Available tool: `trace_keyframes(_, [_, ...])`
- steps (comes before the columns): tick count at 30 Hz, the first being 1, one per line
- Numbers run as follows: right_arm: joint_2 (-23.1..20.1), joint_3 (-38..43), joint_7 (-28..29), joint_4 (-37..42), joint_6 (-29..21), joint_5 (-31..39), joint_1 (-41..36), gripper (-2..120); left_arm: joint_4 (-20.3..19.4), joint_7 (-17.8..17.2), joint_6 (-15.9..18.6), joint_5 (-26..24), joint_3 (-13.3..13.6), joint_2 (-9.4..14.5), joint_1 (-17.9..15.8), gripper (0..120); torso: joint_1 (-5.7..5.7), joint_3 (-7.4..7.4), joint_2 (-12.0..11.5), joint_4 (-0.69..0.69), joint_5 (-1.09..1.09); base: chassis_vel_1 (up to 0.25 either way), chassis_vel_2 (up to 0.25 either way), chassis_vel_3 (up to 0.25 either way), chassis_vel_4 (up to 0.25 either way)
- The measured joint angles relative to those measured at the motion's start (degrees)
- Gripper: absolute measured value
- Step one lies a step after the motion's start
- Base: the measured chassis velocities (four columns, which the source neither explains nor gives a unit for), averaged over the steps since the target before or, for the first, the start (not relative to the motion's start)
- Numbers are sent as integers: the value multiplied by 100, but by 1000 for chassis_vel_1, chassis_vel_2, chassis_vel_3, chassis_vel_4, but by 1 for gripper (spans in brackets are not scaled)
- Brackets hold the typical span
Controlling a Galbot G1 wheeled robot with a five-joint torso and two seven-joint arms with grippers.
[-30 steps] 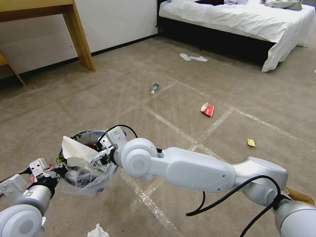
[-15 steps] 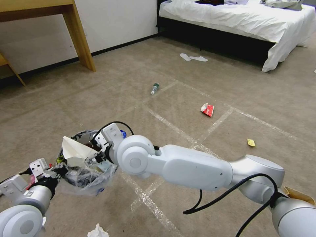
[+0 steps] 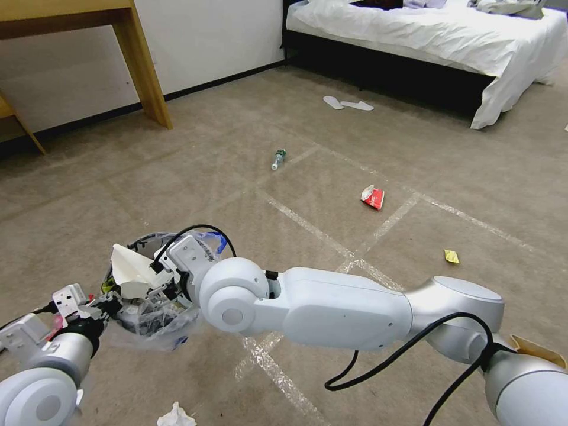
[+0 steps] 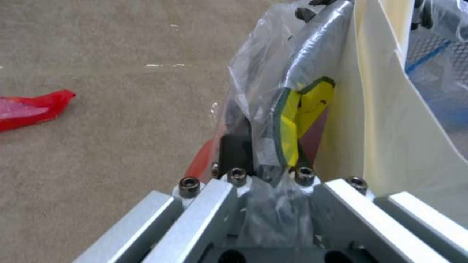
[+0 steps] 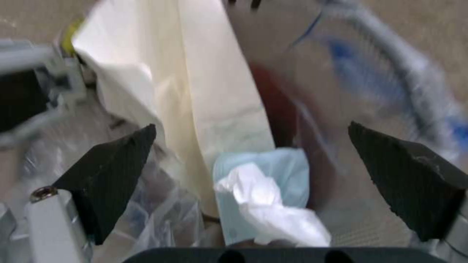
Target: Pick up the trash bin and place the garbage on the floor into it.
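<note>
Your right gripper (image 5: pixel 253 175) hangs just over the open top of the trash bin (image 3: pixel 151 296), and its two dark fingers (image 5: pixel 109 175) are wide apart with nothing between them. Your left gripper (image 4: pixel 263 160) is clamped on the near rim of the bin, with the clear plastic bag (image 4: pixel 265 76) pinched between its fingers, and it holds the bin up off the floor (image 3: pixel 177 171).

You can see the floor is beige carpet with shiny tape lines crossing it. Far back stands a bed (image 3: pixel 426 35) with white sheets, and a wooden table leg (image 3: pixel 142 65) stands by the wall.

Inside the bin, a big sheet of white paper (image 5: pixel 195 84) leans against the side. Below your right gripper lie a light blue mask (image 5: pixel 287 164) and a crumpled white tissue (image 5: pixel 273 208). A yellow and green wrapper (image 4: pixel 297 117) sits pressed against the bag near your left gripper.

Out on the carpet you can see a small bottle (image 3: pixel 277 158), a red wrapper (image 3: pixel 373 197), and a little yellow scrap (image 3: pixel 451 256), all well apart. One more white tissue (image 3: pixel 175 416) lies close to you.
</note>
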Motion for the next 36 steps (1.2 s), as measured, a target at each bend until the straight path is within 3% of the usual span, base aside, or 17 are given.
trace_keyframes(6, [-34, 345, -70, 144, 24, -181, 34, 100, 49, 2, -1, 3, 7, -1, -33, 0, 0, 0, 0, 0, 0, 0, 0, 0, 0])
trace_keyframes(9, [-118, 715, -328, 267, 329, -303, 56, 100, 62, 2, -1, 2, 7, 22, -57, 0, 0, 0, 0, 0, 0, 0, 0, 0, 0])
trace_keyframes(14, [-255, 1285, -783, 429, 875, -405, 79, 100, 67, -9, -1, -2, 4, 38, -77, 0, 0, 0, 0, 0, 0, 0, 0, 0, 0])
trace_keyframes(16, [-421, 1862, -1229, 667, 1463, -534, -18, 100, 71, -21, 0, -2, -24, 60, -86, 0, 0, 0, 0, 0, 1, 0, 0, 0, 0])
trace_keyframes(20, [-644, 2455, -1737, 935, 2043, -650, -201, 100, 71, -32, 5, -6, -49, 83, -89, 0, 0, 0, 0, 1, 1, 0, 0, 0, 0])
trace_keyframes(22, [-1099, 3258, -2400, 1227, 2693, -733, -524, 100, 50, -50, 15, -32, -88, 128, -64, 0, 0, -1, 0, 1, 2, 0, 0, 0, 0])
trace_keyframes(23, [-1099, 3258, -2400, 1227, 2693, -733, -524, 100, 50, -50, 15, -32, -88, 128, -64, 0, 0, -1, 0, 1, 2, 0, 0, 0, 0])
trace_keyframes(25, [-1794, 4031, -3038, 1452, 3218, -838, -948, 100, 23, -62, 21, -51, -112, 152, -37, 0, 0, -1, 0, 1, 2, 0, 0, 0, 0])
trace_keyframes(26, [-1794, 4031, -3038, 1452, 3218, -838, -948, 100, 23, -62, 21, -51, -112, 152, -37, 0, 0, -1, 0, 1, 2, 0, 0, 0, 0])
trace_keyframes(29, [-2679, 5116, -3601, 1784, 3750, -1374, -2040, 100, 23, -69, 22, -45, -139, 168, -16, 0, 0, -1, 0, -4, 6, 0, 0, 0, 0])
trace_keyframes(30, [-2679, 5116, -3601, 1784, 3750, -1374, -2040, 100, 23, -69, 22, -45, -139, 168, -16, 0, 0, -1, 0, -4, 6, 0, 0, 0, 0])
trace_keyframes(33, [-3028, 6084, -3624, 1987, 4150, -2467, -3234, 100, 23, -70, 19, 1, -187, 161, -3, 0, 0, 0, 1, -1, 4, 0, 0, 0, 0])
trace_keyframes(36, [-3041, 6457, -3541, 2032, 4281, -3035, -3724, 100, 11, -73, 11, 34, -228, 148, 7, 0, -1, -2, 2, 1, 1, 0, 0, 0, 0])
